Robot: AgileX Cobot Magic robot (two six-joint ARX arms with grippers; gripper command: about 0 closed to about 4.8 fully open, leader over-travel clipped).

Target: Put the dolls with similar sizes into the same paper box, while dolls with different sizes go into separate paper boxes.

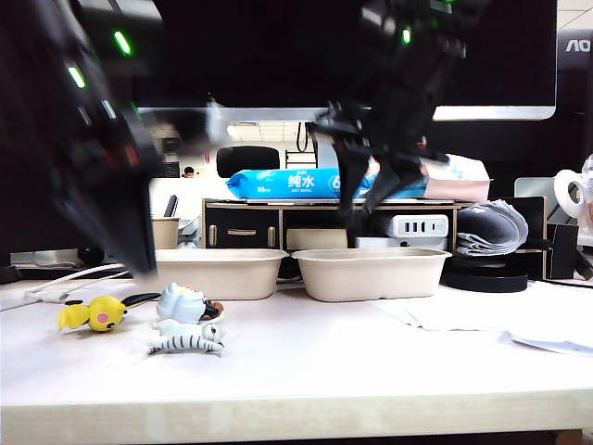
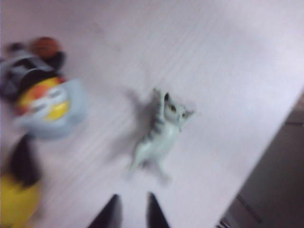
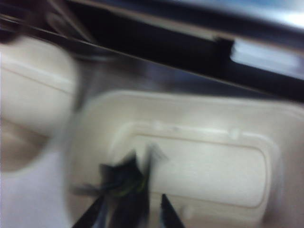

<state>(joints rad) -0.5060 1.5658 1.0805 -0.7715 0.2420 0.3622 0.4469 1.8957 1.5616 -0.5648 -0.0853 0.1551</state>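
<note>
L gripper point(image 2: 132, 211): empty, jaws a narrow gap apart, above table point(image 1: 371, 362) just short of striped cat point(image 2: 161, 133), which lies on its side. Blue-white doll point(image 2: 50, 109) and yellow doll point(image 2: 16, 202) beside it, all outside boxes. R gripper point(image 3: 130, 211): over right box point(image 3: 199, 166), black doll point(image 3: 124, 183) blurred at its tips; held or released, can't tell. Left box point(image 1: 218, 271) sits just beside right box.

The left tool point(image 2: 132, 211) is cut off at the lower edge of the left wrist view, only two dark tips showing. The yellow doll point(image 2: 16, 202) is cropped at the lower left there and smeared, like the blue-white doll point(image 2: 50, 111). The right tool point(image 3: 130, 209) is blurred; whether it grips the dark shape point(image 3: 121, 183) over the paper box point(image 3: 266, 118) is unclear.
</note>
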